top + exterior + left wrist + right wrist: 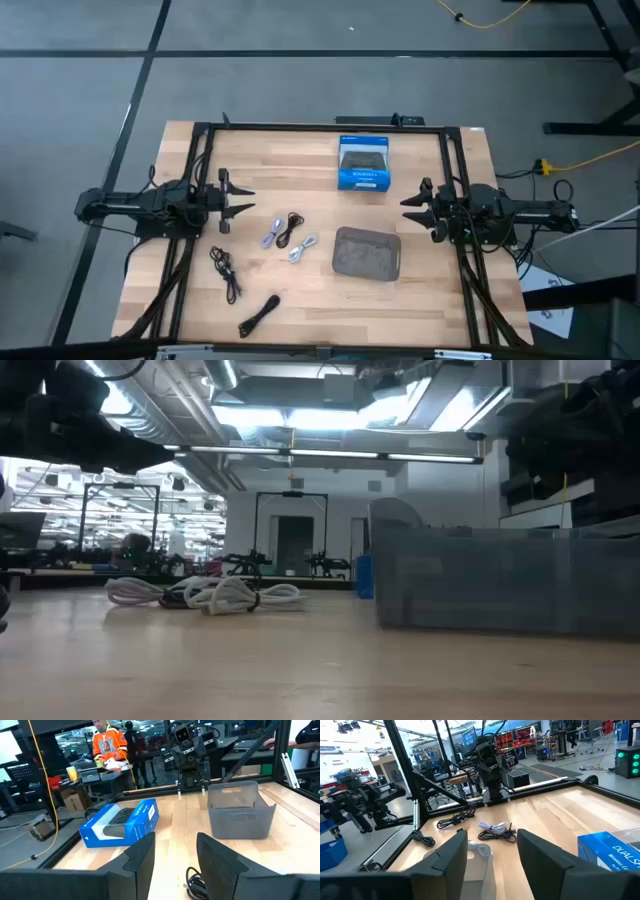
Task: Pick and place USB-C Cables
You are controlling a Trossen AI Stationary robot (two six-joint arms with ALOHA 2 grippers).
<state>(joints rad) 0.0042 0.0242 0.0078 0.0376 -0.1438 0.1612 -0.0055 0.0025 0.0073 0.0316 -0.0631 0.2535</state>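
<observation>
Five small cable bundles lie on the wooden table between my arms. A white one (pixel 271 234), a black one (pixel 290 228) and a second white one (pixel 303 247) lie close together near the middle. Two more black ones lie nearer the front edge (pixel 226 270) (pixel 258 315). The white bundles also show in the low view (pixel 215 595). A grey tray (pixel 367 253) stands to their right. My left gripper (pixel 243 201) (pixel 175 862) hovers open at the table's left side. My right gripper (pixel 405 207) (pixel 492 857) hovers open at the right side. Both are empty.
A blue box (pixel 362 163) picturing a black controller lies at the table's far middle and shows in the left wrist view (pixel 122 822). A black frame (pixel 320 127) runs along the table's edges. A person in an orange top (pixel 107 747) stands beyond the table.
</observation>
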